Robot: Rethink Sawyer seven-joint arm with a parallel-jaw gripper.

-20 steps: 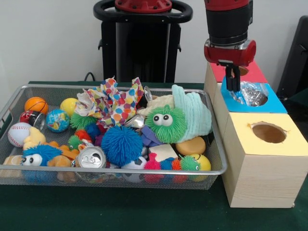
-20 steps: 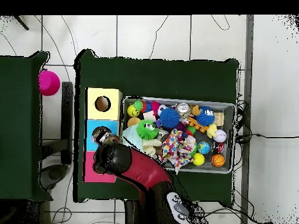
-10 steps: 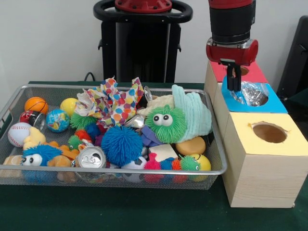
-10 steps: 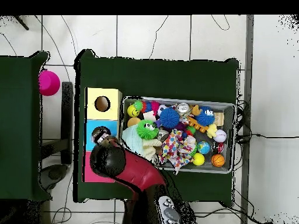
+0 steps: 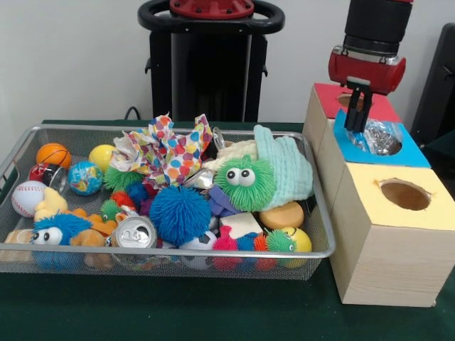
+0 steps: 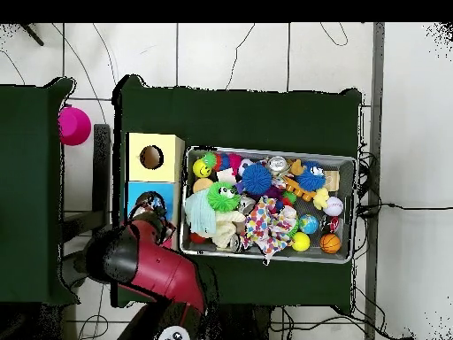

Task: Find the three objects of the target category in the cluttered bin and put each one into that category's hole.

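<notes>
My gripper (image 5: 357,117) hangs over the seam between the red box (image 5: 328,99) and the blue box (image 5: 350,145), at the right of the front view. Its fingers are shut together, with the edge of a crumpled silver metal piece between them. The rest of it sits in the blue box's hole, just right of the fingertips. The yellow box (image 5: 387,234) has an empty round hole (image 5: 404,194). A silver can (image 5: 135,233) lies at the front of the wire bin (image 5: 213,252). In the overhead view the arm (image 6: 142,257) covers the gripper.
The bin holds several balls, fuzzy pom toys, a green googly-eyed toy (image 5: 245,181), a mint cloth (image 5: 284,167) and spotted fabric (image 5: 167,153). A pink object (image 6: 73,124) sits on the side table in the overhead view. The black pedestal (image 5: 210,64) stands behind the bin.
The gripper has barely moved. The crumpled metal piece stays in the blue hole. The boxes have shifted slightly.
</notes>
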